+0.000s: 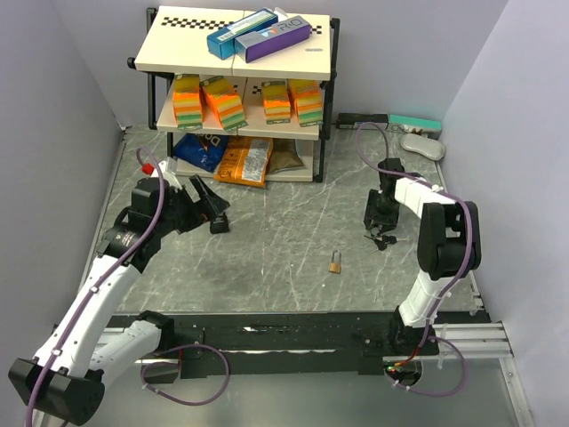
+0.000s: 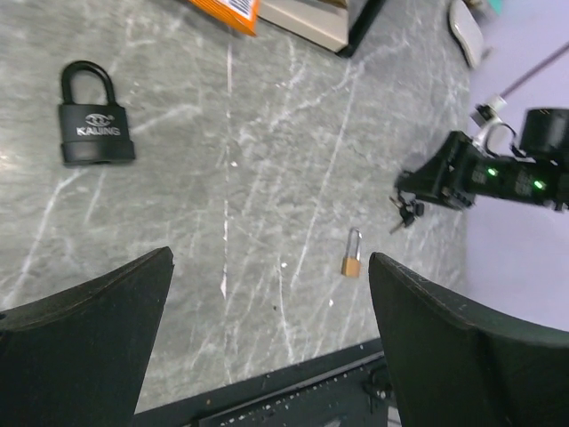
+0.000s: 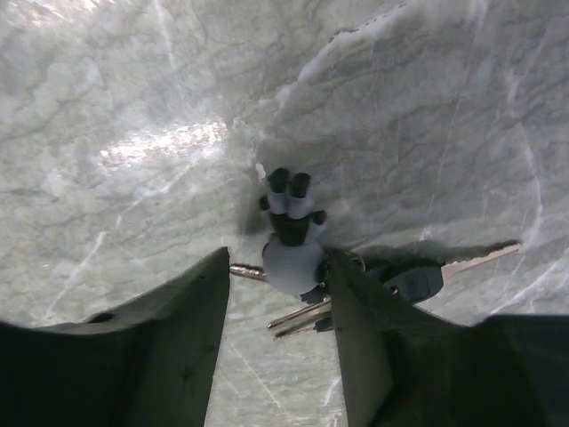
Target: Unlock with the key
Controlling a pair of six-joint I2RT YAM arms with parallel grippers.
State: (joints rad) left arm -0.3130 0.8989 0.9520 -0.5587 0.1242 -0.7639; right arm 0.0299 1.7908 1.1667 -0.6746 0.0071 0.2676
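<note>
A small brass padlock (image 1: 335,261) lies on the grey marble table, also seen in the left wrist view (image 2: 353,255). A bunch of keys (image 1: 383,239) with a grey figurine keychain (image 3: 292,245) and a black-headed key (image 3: 414,281) lies on the table to its right. My right gripper (image 1: 377,219) is low over the bunch, half open and closing, with its fingers on either side of the keychain (image 3: 277,271). A larger black padlock (image 2: 94,121) lies at the left (image 1: 220,224). My left gripper (image 1: 210,205) is open and empty beside it, and its wrist view (image 2: 267,356) faces the table.
A three-tier shelf (image 1: 238,53) with boxes, sponge packs and snack bags stands at the back. A white device (image 1: 421,145) and a teal bar lie at the back right. Grey walls close both sides. A black rail (image 1: 293,334) runs along the near edge.
</note>
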